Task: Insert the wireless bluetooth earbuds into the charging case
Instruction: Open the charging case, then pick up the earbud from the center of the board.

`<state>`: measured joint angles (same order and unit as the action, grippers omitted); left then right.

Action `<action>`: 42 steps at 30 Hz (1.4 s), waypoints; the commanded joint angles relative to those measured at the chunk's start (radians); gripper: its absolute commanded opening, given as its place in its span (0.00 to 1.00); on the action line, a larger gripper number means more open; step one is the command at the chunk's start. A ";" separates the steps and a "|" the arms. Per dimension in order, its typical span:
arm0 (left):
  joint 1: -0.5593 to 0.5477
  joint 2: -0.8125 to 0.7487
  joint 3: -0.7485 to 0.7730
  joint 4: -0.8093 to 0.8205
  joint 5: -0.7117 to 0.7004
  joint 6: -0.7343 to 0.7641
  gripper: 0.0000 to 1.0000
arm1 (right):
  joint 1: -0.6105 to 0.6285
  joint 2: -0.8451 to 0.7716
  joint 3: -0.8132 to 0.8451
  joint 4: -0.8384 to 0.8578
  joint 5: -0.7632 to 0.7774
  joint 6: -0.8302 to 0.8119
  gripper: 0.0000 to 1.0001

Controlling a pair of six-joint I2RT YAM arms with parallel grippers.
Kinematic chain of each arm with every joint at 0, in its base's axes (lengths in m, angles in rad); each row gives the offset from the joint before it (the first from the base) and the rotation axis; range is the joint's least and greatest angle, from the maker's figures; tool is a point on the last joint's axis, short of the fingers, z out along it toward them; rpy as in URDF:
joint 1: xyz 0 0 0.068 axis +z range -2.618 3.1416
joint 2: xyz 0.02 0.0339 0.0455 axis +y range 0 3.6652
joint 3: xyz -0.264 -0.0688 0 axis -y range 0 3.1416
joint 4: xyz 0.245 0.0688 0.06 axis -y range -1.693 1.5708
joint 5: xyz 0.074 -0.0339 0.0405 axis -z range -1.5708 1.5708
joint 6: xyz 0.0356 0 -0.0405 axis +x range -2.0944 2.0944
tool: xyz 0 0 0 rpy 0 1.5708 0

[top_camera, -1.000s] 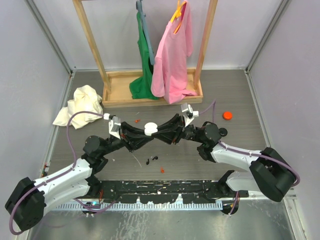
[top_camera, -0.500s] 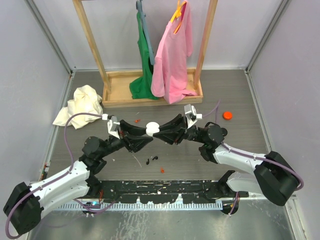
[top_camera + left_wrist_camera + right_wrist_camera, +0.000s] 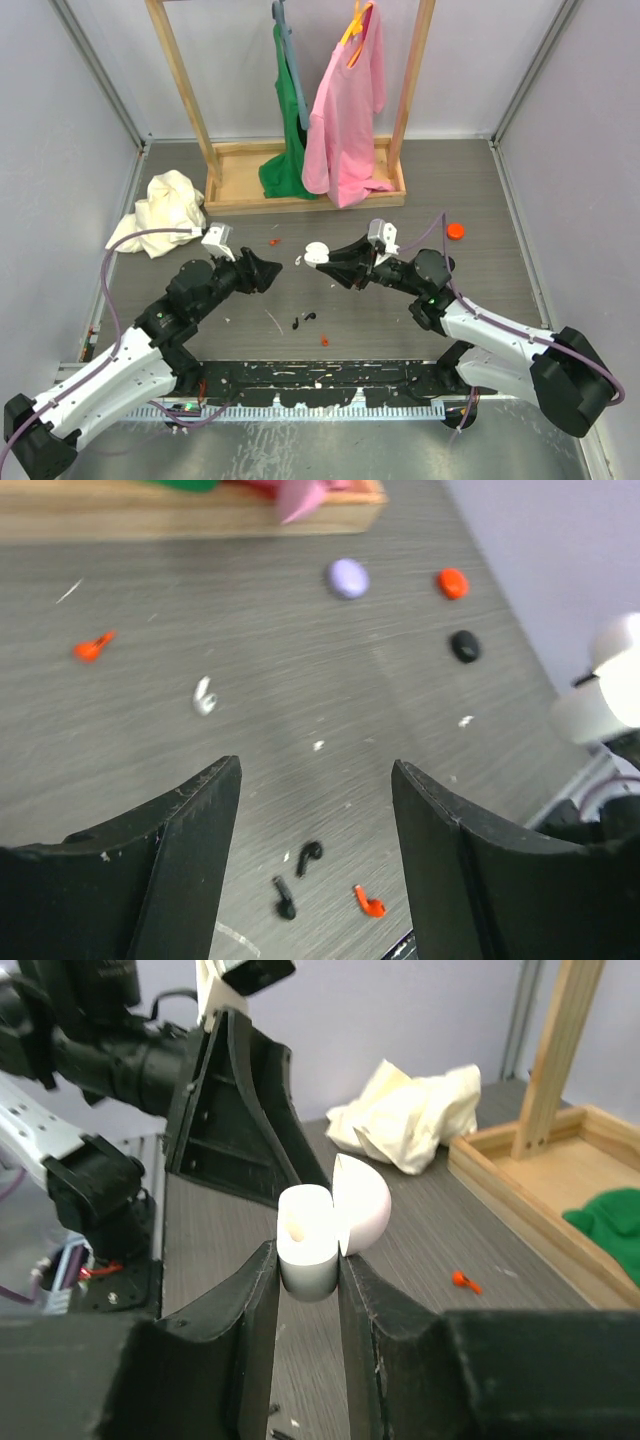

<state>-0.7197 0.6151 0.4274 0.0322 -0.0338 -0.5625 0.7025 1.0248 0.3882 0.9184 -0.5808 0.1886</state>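
Now left gripper (image 3: 262,270) backed off the case (image 3: 318,1222), fingers apart and empty.
Right gripper (image 3: 328,266) stays clamped on the open case, held above the table (image 3: 480,290); black earbuds (image 3: 298,875) still lie loose below, so more inserts likely remain.

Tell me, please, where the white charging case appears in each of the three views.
Top external: the charging case is near the middle, held by the right gripper.
Left wrist: it is at the right edge, blurred.
Right wrist: it is in the centre, lid open, clamped between the fingers.
Shared landmark: the wooden rack base.
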 commanded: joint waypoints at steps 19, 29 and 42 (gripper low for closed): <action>0.116 0.292 0.223 -0.785 -0.585 -0.401 0.61 | -0.007 0.029 -0.172 0.161 0.217 -0.105 0.01; 0.274 0.432 0.215 -0.630 -0.484 -0.361 0.51 | -0.005 0.072 -0.172 0.159 0.252 -0.111 0.01; 0.346 0.605 0.224 -0.516 -0.434 -0.307 0.43 | -0.005 0.084 -0.163 0.144 0.248 -0.118 0.01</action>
<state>-0.3965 1.1938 0.6170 -0.5655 -0.4816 -0.8955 0.6979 1.1023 0.2108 1.0019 -0.3408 0.0811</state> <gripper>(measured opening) 0.439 0.329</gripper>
